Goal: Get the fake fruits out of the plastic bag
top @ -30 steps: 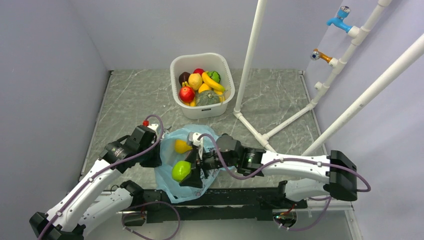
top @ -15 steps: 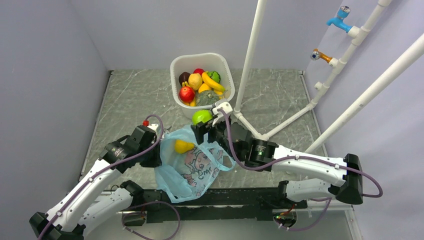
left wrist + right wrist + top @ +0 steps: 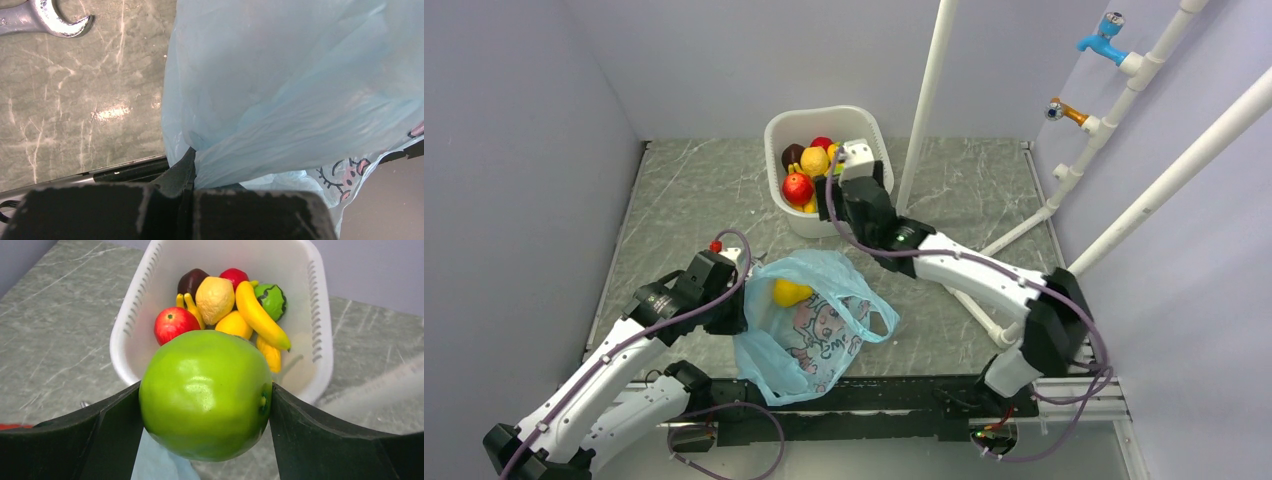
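My right gripper (image 3: 206, 405) is shut on a light green apple (image 3: 206, 395) and holds it in the air just short of the white basket's near rim. In the top view this gripper (image 3: 836, 195) hangs over the basket's near edge and hides the apple. The light-blue plastic bag (image 3: 809, 330) lies on the table in front of the arms, its printed face up. A yellow pear-shaped fruit (image 3: 789, 293) shows in its open mouth. My left gripper (image 3: 736, 305) is shut on the bag's left edge; in the left wrist view (image 3: 192, 170) the film (image 3: 290, 90) bunches between the jaws.
The white basket (image 3: 320, 340) holds a red apple (image 3: 172, 325), a lemon (image 3: 215, 299), a banana (image 3: 260, 315), a dark maroon ball (image 3: 192, 282) and other pieces. A steel wrench (image 3: 45, 20) lies left of the bag. White pipes (image 3: 924, 120) stand right of the basket.
My right gripper lifted the green apple out of the bag and carried it away to the basket's near edge. The bag has slumped flatter. The left arm has not moved.
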Motion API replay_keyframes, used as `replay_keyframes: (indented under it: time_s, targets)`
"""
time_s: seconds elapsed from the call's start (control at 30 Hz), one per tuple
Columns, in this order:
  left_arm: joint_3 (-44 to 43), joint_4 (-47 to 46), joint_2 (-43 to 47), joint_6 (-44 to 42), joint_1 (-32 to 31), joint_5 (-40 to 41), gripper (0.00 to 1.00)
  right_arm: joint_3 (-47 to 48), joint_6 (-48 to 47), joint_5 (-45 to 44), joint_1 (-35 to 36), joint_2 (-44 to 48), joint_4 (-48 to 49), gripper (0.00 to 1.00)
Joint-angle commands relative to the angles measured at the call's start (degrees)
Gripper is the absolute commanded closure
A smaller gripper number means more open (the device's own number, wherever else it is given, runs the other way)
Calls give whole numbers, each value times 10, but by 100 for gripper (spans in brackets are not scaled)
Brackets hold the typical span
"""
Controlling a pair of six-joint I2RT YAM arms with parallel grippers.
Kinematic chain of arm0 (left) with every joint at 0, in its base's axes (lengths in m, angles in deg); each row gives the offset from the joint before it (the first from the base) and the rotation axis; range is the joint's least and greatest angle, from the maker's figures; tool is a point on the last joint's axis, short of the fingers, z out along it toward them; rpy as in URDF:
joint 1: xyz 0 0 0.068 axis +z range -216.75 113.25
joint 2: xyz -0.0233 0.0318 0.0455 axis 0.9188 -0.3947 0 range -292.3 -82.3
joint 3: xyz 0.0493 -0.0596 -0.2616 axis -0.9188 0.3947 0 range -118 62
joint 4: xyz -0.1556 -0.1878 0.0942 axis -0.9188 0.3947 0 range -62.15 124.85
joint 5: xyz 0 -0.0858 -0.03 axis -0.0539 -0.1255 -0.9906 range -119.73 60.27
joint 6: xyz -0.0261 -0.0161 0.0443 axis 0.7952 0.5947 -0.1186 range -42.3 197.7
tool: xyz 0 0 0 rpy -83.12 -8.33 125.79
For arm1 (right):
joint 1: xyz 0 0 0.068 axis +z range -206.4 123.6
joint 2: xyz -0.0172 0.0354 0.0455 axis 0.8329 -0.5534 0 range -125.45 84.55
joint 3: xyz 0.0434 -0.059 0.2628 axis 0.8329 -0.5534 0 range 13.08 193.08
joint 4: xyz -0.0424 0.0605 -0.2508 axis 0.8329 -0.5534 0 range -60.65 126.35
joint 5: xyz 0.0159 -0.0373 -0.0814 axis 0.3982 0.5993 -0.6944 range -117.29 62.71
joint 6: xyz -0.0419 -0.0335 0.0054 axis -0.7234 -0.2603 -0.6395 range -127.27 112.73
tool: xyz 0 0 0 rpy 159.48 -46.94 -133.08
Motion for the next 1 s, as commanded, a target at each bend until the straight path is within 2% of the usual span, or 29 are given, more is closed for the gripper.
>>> replay_keyframes:
  time_s: [0.0,0.07,0.27,0.4,0.53,0.6,0.67,0.73,0.77,0.87,0.93,0.97]
  targets:
    - [-11,-2,-1,2,-2,-7,100,97,2,58,-33,-78,11,100]
    - [-10,-3,0,1,-2,-6,100,124,6,94,-52,-115,21,100]
    - [-11,-1,-7,1,-2,-7,100,260,-2,127,-91,-246,-7,100]
    - [-11,0,-9,1,-2,-6,100,337,10,173,-108,-321,-23,95]
    - [-11,0,-11,2,-2,-5,100,460,0,207,-109,-404,-100,92]
    - [-11,1,-12,1,-2,-6,100,493,2,220,-109,-432,-119,91]
    - [-12,2,-13,3,-2,-4,100,504,3,232,-109,-451,-110,84]
    - [-12,2,-11,5,-2,-1,100,518,1,233,-109,-471,-103,64]
    - [-12,1,-10,5,-2,0,100,539,-2,230,-110,-484,-117,59]
    - [-12,1,-13,4,-2,-4,100,615,-6,235,-110,-530,-164,54]
    - [-12,2,-14,3,-2,-4,100,624,-6,240,-110,-531,-166,44]
    - [-11,1,-14,4,-2,-4,100,615,-5,240,-110,-525,-160,35]
